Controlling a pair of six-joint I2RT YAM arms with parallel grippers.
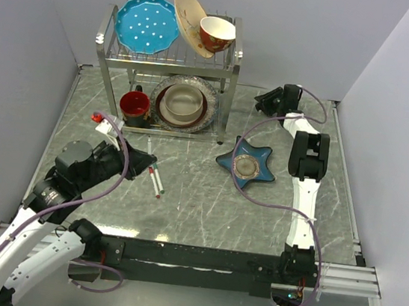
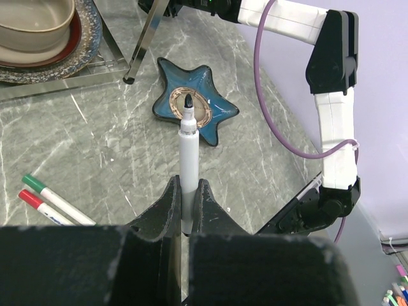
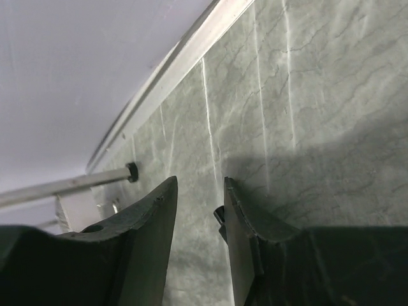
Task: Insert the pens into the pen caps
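Observation:
My left gripper (image 2: 187,185) is shut on the white barrel of a pen (image 2: 188,146) whose bare black tip points toward the star dish. In the top view this gripper (image 1: 145,165) hovers at the left of the table. A green-ended pen (image 2: 44,191) and a red-ended pen (image 2: 35,204) lie side by side on the table left of it, and show in the top view as pens (image 1: 157,180). My right gripper (image 3: 197,191) is low over the back right of the table, jaws apart. A small dark pen cap (image 3: 218,217) lies on the table beyond its right finger, apart from the left one.
A blue star-shaped dish (image 1: 245,166) sits mid-table. A metal dish rack (image 1: 234,74) at the back holds plates, bowls and a red mug (image 1: 134,104). Its foot (image 3: 131,172) is close to my right gripper (image 1: 269,101). The back wall is just behind.

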